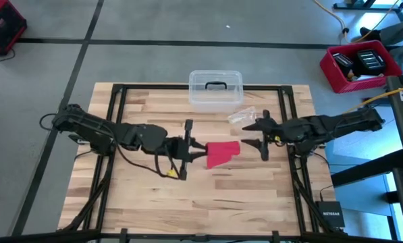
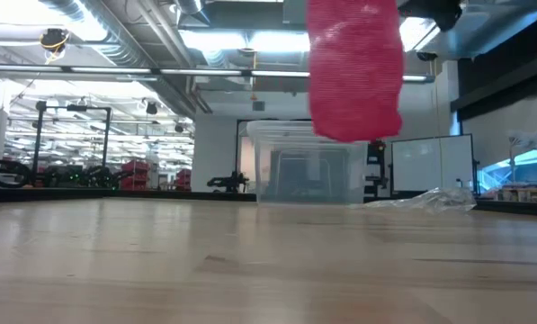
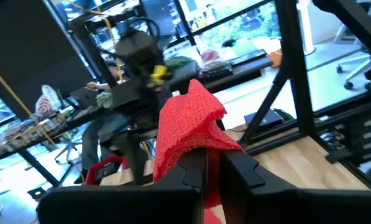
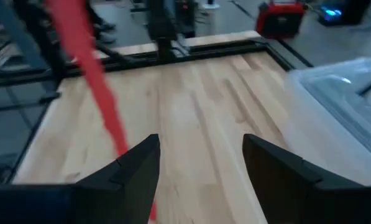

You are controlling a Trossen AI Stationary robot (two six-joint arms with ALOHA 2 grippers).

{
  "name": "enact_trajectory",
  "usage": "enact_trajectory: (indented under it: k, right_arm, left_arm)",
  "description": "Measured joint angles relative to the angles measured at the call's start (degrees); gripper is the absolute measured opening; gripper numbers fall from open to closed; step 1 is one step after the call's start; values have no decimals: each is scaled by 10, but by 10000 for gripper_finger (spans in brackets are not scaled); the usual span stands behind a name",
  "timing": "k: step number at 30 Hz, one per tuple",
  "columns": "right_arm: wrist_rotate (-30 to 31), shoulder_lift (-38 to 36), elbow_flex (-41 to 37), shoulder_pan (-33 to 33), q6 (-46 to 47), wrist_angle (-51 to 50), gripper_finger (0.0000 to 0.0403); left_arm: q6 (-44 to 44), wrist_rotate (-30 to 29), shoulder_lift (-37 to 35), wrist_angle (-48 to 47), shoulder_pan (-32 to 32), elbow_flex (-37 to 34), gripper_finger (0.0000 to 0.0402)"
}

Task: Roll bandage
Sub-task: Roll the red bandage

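A light butcher-block wooden counter (image 1: 208, 196) stands on a grey concrete floor (image 1: 154, 27) crossed by dark seams. A red open crate holding dark items (image 1: 360, 66) sits on the floor near one far corner of the counter, and a red and black case (image 1: 2, 28) lies towards the opposite side. Seen level from the counter top, the room behind has silver ceiling ducts (image 2: 115, 27), long bright ceiling light strips (image 2: 250, 40), white walls and a row of red shelving units (image 2: 133, 171) in the distance.

You have bare wooden table (image 1: 208, 196) in front of both arms, while the clear plastic box (image 1: 215, 89) and crinkled wrapper (image 1: 242, 117) block the far edge.
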Motion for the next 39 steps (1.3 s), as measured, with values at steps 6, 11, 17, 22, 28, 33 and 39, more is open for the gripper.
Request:
enact_trajectory:
  k: [6,11,17,22,28,33,39]
  right_arm:
    - [-15,15,0,2,-19,82,232]
    - [-79,44,1,5,-54,132,232]
    - [-72,103,-34,18,-114,236,229]
    - [-53,139,-56,18,-195,363,193]
    - [-57,176,-64,18,-279,452,91]
    - [-32,169,-64,18,-357,485,13]
    - [62,121,-58,12,-435,492,5]
  left_arm:
    - [-11,0,0,-3,16,0,17]
    - [-13,0,0,-3,22,0,17]
    - [-16,0,0,-2,22,0,17]
    - [-17,0,0,-1,12,0,17]
    - [-19,0,0,8,1,0,17]
    - [-41,0,0,-11,-11,0,17]
    - [-33,75,6,-27,-35,0,17]
